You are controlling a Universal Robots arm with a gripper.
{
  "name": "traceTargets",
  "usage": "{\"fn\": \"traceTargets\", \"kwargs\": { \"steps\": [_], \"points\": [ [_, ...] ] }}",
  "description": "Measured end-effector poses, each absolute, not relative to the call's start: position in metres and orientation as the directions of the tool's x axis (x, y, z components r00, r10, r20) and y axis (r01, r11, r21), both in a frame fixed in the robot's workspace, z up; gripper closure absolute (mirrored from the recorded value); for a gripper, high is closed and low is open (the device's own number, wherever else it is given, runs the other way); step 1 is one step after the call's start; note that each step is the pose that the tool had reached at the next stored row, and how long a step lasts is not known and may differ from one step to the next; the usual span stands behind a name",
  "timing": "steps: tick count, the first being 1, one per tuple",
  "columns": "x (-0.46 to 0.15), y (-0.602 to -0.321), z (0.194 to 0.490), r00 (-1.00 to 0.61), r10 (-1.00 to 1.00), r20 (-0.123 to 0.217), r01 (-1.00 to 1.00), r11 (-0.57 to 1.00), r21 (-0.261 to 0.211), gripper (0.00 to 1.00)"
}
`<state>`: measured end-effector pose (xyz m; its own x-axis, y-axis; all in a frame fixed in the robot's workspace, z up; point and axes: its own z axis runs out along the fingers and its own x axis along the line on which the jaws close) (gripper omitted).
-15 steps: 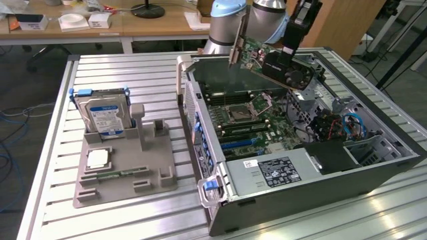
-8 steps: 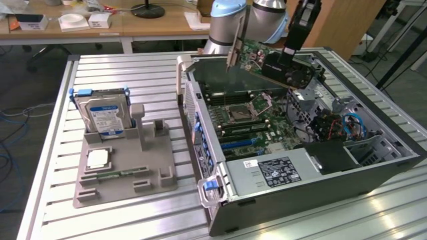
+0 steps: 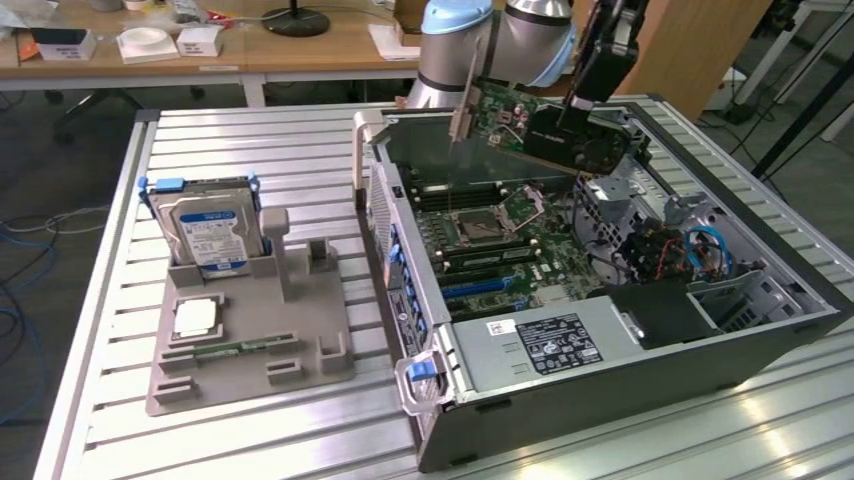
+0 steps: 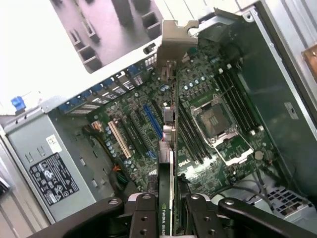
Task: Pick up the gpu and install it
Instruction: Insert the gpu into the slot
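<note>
The fingers (image 4: 145,217) are clamped on the gpu (image 3: 518,112). It hangs above the open computer case (image 3: 601,410), over its motherboard (image 3: 523,252).

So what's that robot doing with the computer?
The robot arm's claw is gripping the gpu, a green card with a black block on it. It holds the card in the air above the open computer case, over the motherboard, so the card is not plugged in yet. Beside the case, a hard drive stands in a grey holder on the table.
</note>
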<state>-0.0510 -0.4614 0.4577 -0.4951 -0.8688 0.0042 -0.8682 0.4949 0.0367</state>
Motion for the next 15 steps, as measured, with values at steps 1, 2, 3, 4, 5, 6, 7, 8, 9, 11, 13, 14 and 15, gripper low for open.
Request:
{"fn": "traceTargets", "kwargs": {
  "steps": [1, 2, 3, 4, 5, 6, 7, 8, 9, 11, 13, 14, 15],
  "points": [
    [-0.0510, -0.4614, 0.4577, -0.479, -0.878, 0.004, -0.877, 0.479, 0.037, 0.74],
    [-0.0510, -0.4615, 0.4577, -0.463, -0.886, 0.005, -0.886, 0.463, 0.036, 0.74],
    [-0.0510, -0.4614, 0.4577, -0.446, -0.895, 0.005, -0.894, 0.446, 0.036, 0.74],
    [-0.0510, -0.4614, 0.4577, -0.430, -0.903, 0.005, -0.902, 0.430, 0.036, 0.74],
    [-0.0510, -0.4614, 0.4577, -0.414, -0.910, 0.005, -0.910, 0.414, 0.036, 0.74],
    [-0.0510, -0.4614, 0.4577, -0.398, -0.917, 0.005, -0.917, 0.398, 0.036, 0.74],
    [-0.0510, -0.4614, 0.4577, -0.382, -0.924, 0.005, -0.924, 0.382, 0.036, 0.74],
    [-0.0510, -0.4614, 0.4577, -0.365, -0.931, 0.005, -0.930, 0.365, 0.036, 0.74],
    [-0.0510, -0.4614, 0.4577, -0.348, -0.937, 0.005, -0.937, 0.348, 0.036, 0.74],
    [-0.0510, -0.4614, 0.4578, -0.314, -0.949, 0.006, -0.949, 0.314, 0.036, 0.74],
    [-0.0510, -0.4614, 0.4577, -0.278, -0.961, 0.006, -0.960, 0.278, 0.036, 0.74],
    [-0.0510, -0.4614, 0.4577, -0.261, -0.965, 0.006, -0.965, 0.261, 0.036, 0.74],
    [-0.0510, -0.4614, 0.4577, -0.244, -0.970, 0.006, -0.969, 0.244, 0.036, 0.74]
  ]
}}
